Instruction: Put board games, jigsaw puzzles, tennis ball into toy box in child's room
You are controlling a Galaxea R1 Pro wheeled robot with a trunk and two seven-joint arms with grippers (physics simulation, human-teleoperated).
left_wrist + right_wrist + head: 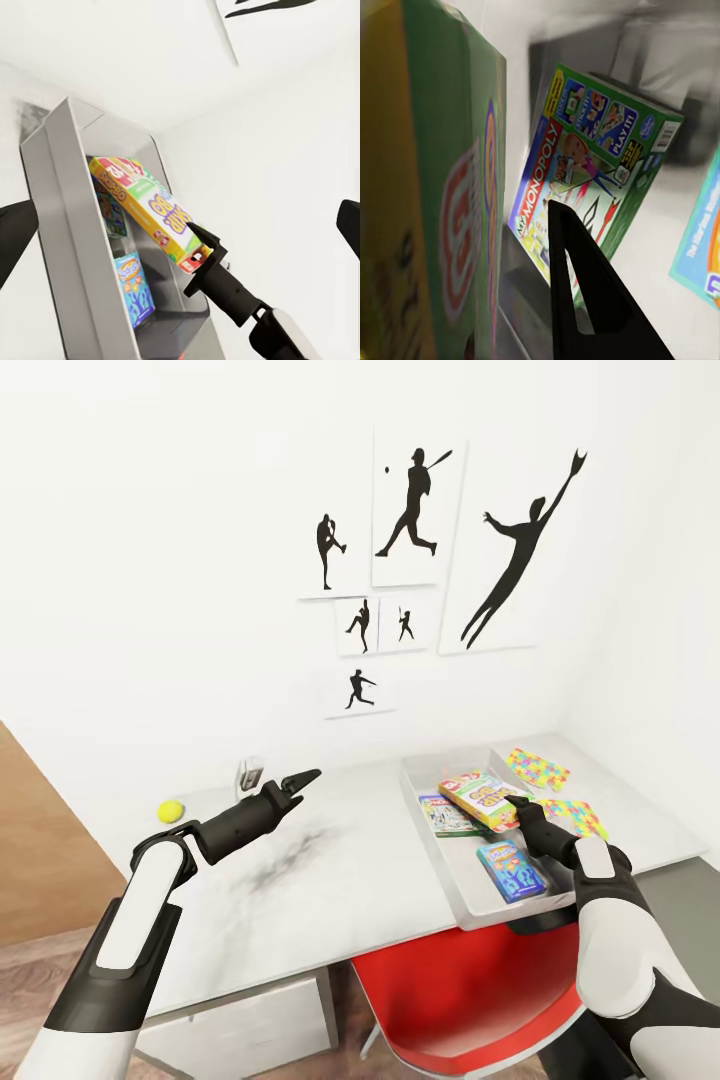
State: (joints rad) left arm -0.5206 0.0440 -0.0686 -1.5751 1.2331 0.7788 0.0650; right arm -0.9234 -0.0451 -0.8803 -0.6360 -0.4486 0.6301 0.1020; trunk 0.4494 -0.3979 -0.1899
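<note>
The right gripper (516, 801) is pinching the Skip-Bo box (480, 796) over the toy box (440, 860); releasing early risks it landing propped on the rim.

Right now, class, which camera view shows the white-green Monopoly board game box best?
The right wrist view: the white-green Monopoly board game box is close, its lettering readable. The head view shows it small in the light grey toy box, half under the yellow-green-red Skip-Bo box. The left wrist view shows just a sliver of it.
</note>
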